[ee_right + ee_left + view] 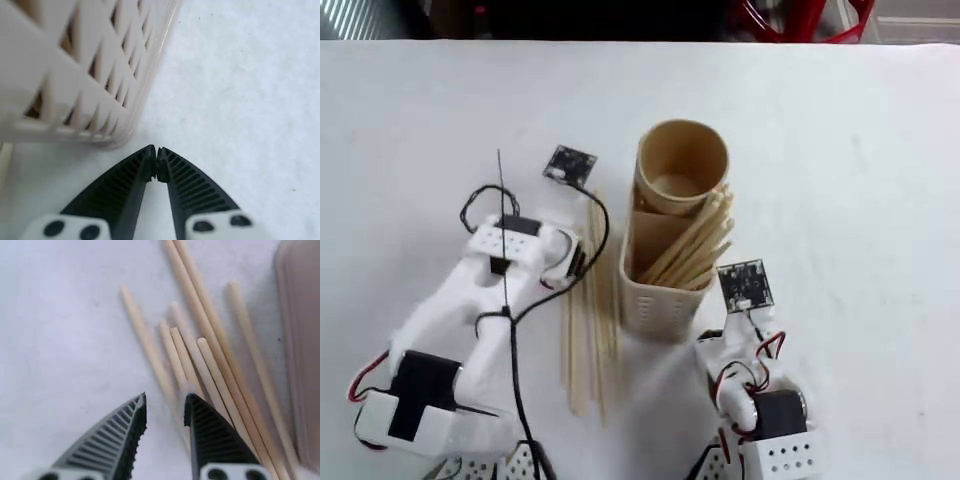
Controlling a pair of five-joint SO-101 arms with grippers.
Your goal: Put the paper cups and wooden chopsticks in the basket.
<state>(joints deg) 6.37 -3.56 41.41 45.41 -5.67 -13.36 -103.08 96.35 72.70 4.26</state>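
Note:
A beige lattice basket (655,300) stands mid-table with a paper cup (681,166) at its far end and several wooden chopsticks (695,245) leaning inside. More loose chopsticks (588,320) lie on the table left of the basket. My left gripper (165,407) hovers open just over their ends (195,355), one finger above a stick, nothing held. In the high view the left arm (510,250) sits left of the sticks. My right gripper (156,159) is shut and empty, close to the basket's near corner (90,75). The right arm (750,370) is at the basket's right front.
A white tabletop (840,180) has free room to the right and far side. Black and red cables (510,330) run over the left arm. Red chair legs (800,20) stand beyond the far table edge.

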